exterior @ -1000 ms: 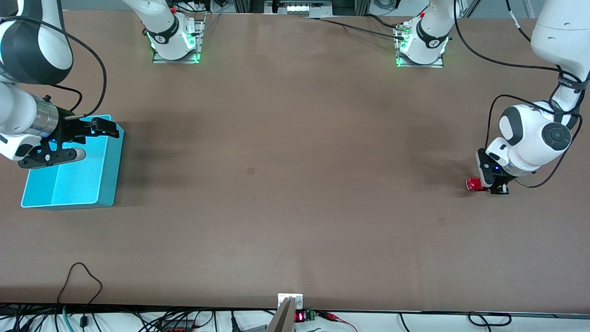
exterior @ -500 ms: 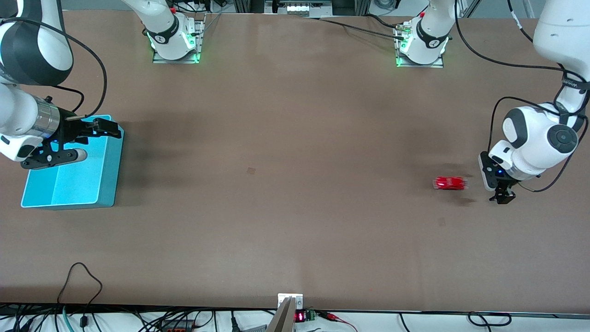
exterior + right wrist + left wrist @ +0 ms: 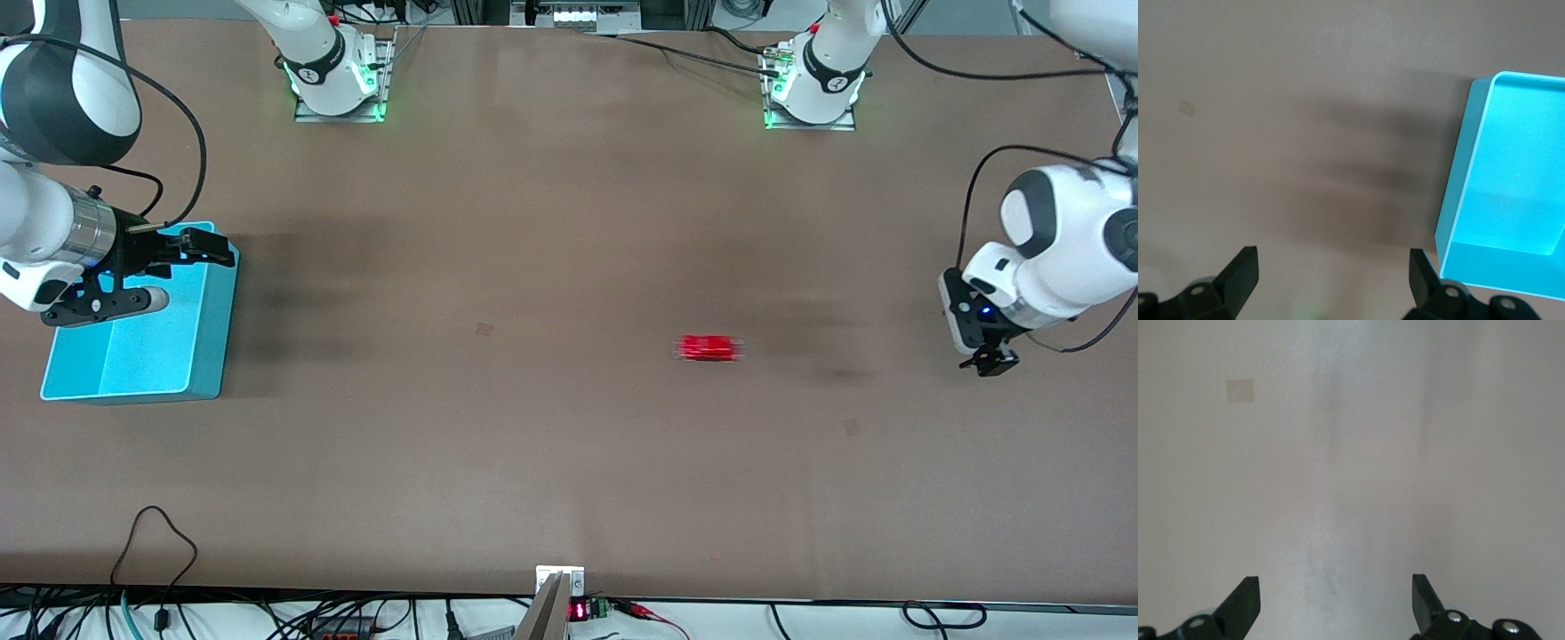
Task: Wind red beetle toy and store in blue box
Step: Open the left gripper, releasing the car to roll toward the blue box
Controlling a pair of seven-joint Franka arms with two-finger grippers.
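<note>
The red beetle toy (image 3: 709, 348) stands free on the brown table, smeared by motion, between the table's middle and the left arm's end. My left gripper (image 3: 987, 363) hangs open and empty over bare table near that end, well apart from the toy; its fingertips (image 3: 1245, 600) frame only tabletop in the left wrist view. The blue box (image 3: 151, 356) sits at the right arm's end. My right gripper (image 3: 169, 276) is open and empty over the box's wall nearest the table's middle; the right wrist view shows the blue box (image 3: 1511, 200) beside its fingers (image 3: 1241, 273).
A small square mark (image 3: 484, 329) lies on the table between the toy and the box. Both arm bases (image 3: 338, 80) stand along the table's edge farthest from the front camera. Cables and a small device (image 3: 560, 587) line the nearest edge.
The left gripper opened and let go of the toy, then drew back toward its end of the table. The toy rolled across the table toward the box. The right arm stayed still.
</note>
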